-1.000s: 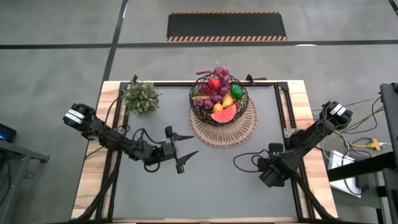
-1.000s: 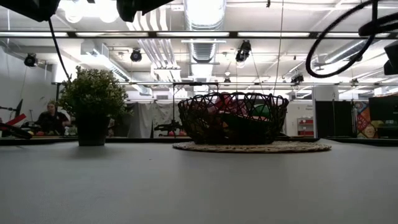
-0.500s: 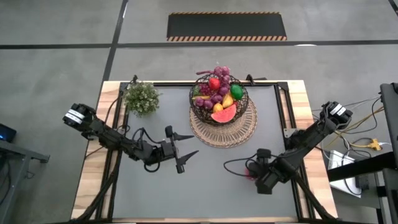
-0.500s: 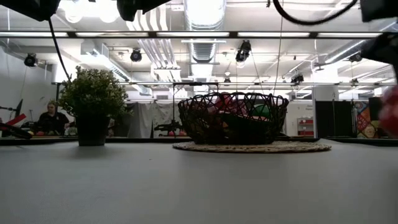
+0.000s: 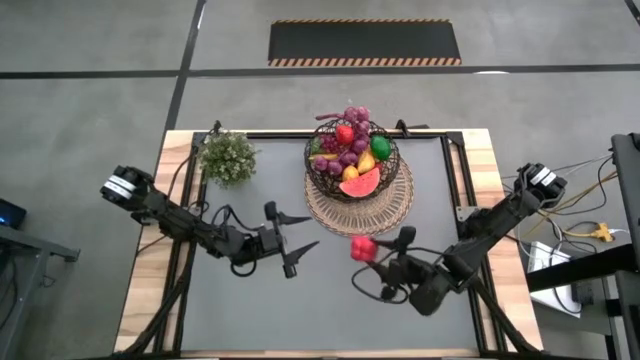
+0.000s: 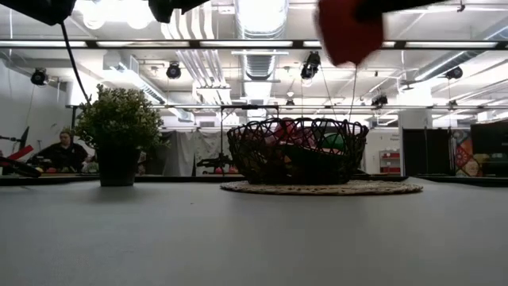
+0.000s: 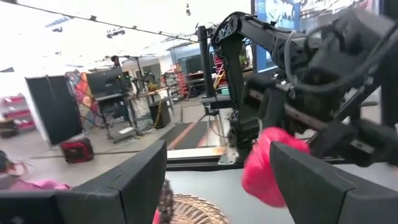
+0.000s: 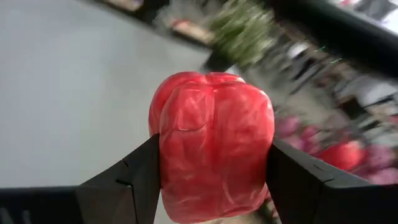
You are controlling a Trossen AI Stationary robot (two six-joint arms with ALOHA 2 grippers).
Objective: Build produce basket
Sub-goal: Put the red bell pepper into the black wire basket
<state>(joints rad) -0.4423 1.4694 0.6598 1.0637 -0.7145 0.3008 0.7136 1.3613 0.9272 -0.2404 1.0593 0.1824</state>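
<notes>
In the high view, the basket (image 5: 351, 158) sits on a round woven mat (image 5: 385, 212) at the upper centre of the frame, already heaped with produce: grapes (image 5: 346, 158), a strawberry (image 5: 344, 134), a green lime (image 5: 380, 149) and a watermelon slice (image 5: 360, 183) are easy to pick out. Just below and slightly right of the mat, the right gripper (image 5: 368, 251) holds a red pepper (image 5: 362, 248) clear of the basket, while the left gripper (image 5: 296, 243) waits left of centre, its fingers spread with nothing between them; a leafy plant (image 5: 228, 157) stands in the upper left of the table (image 5: 330, 310). In the low view, the basket (image 6: 297, 151) fills the middle of the frame and the pepper (image 6: 348, 30) hangs as a red blur at the top edge, well above the rim. The left wrist view shows the pepper (image 7: 267, 175) at lower right, carried by the other arm. The right wrist view has the pepper (image 8: 214, 144) clamped between that arm's two dark fingers (image 8: 124, 180), with the plant (image 8: 247, 28) toward the top of the frame. Judging by this, the job is nearly finished: no loose produce lies on the table, and what seems left is to carry this pepper over the rim and let it go.
</notes>
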